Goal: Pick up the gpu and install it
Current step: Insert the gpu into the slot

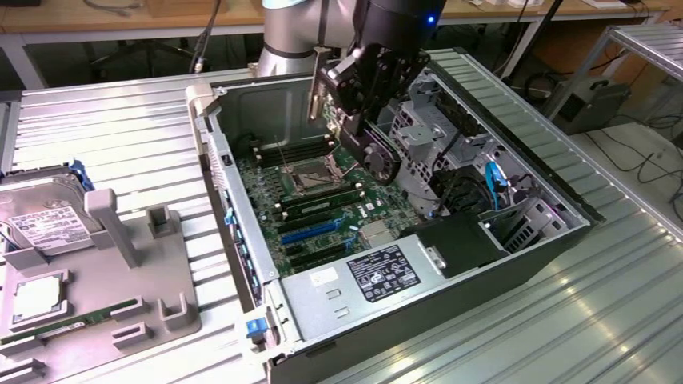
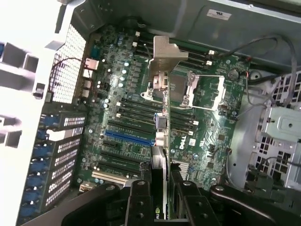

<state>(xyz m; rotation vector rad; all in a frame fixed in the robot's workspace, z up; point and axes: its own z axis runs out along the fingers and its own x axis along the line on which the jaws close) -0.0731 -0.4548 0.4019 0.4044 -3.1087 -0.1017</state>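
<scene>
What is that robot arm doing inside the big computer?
The robot arm's gripper is holding the gpu, a flat card with a round fan. The card hangs above the motherboard inside the open computer case and is not in a slot yet. A hard drive lies outside the case.

An open computer case (image 1: pixel 523 112) lies on its side on a ribbed metal table (image 1: pixel 107 120). Inside, a green motherboard (image 1: pixel 331 212) carries a bare processor socket (image 1: pixel 320 172) and a blue slot (image 1: pixel 309 232). A silver power supply (image 1: pixel 341 296) with a black label fills the case's near end. At the exterior view's left, a grey plastic holder (image 1: pixel 128 240) stands by a hard drive (image 1: pixel 43 228) with a white label. A narrow green memory stick (image 1: pixel 75 326) lies in the holder.
</scene>
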